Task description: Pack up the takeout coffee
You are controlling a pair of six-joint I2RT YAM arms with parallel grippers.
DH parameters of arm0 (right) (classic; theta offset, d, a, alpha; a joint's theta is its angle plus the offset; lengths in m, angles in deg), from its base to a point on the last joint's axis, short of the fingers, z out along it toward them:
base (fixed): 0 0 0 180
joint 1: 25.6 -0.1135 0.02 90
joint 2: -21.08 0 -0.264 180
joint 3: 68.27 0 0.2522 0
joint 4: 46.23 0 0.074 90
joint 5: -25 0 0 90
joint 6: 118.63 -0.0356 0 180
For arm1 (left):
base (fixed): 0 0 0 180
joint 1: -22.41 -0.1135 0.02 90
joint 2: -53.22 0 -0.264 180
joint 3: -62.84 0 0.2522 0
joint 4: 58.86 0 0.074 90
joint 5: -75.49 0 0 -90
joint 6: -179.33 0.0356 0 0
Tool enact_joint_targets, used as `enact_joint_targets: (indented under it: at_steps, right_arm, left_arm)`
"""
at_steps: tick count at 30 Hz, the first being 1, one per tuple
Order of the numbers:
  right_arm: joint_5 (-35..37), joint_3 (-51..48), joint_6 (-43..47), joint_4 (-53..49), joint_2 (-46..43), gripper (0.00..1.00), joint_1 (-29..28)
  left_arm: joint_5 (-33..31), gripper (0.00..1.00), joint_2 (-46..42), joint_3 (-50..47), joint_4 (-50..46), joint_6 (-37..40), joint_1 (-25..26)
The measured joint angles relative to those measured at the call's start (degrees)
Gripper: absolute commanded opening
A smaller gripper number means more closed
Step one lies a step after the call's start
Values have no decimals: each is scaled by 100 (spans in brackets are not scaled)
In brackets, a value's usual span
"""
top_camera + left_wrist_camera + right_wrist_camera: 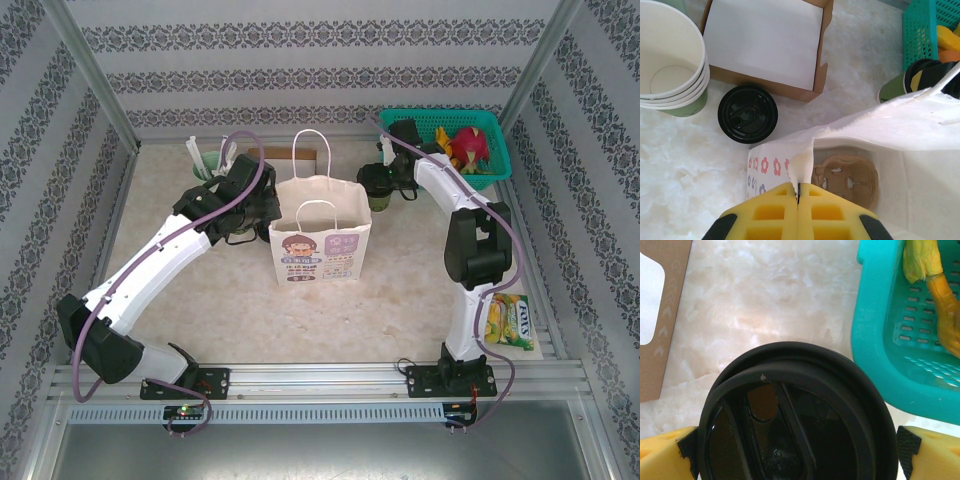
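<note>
Marbled surface (pixel 230 300): right gripper (pixel 797 452) closes around the takeout coffee (pixel 795 410) upright, long axis vertical, lid upward; left gripper (pixel 798 200) clenched on the paper bag (pixel 320 250) rim.

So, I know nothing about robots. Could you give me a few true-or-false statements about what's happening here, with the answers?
1. The left gripper is pinching the rim of the paper bag. True.
2. The takeout coffee is already inside the bag. False: it is outside, to the right of the bag, between the fingers of the right gripper.
3. A loose black lid lies on the table beside the stack of cups. True.
4. The teal basket is empty. False: it holds yellow and red items.
5. The bag lies flat on its side. False: it stands upright with its mouth open.
</note>
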Motion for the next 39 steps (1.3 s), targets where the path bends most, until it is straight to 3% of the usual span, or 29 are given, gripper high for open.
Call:
enact_joint_targets:
  at_steps: [7, 25, 35, 39]
  right_arm:
    - [-17, -221, -197, 146, -120, 86, 0]
    - [-42, -2966, -1097, 487, -2302, 86, 15]
    - [-79, -3580, -1261, 240, -2957, 88, 15]
    - [-105, -3589, -1244, 168, -2975, 98, 15]
  left_arm:
    - [39, 0, 52, 0, 26, 4, 0]
    - [90, 0, 50, -192, 345, 48, 0]
    - [236, 3, -33, -299, 431, 190, 0]
    - [278, 3, -101, -369, 468, 214, 0]
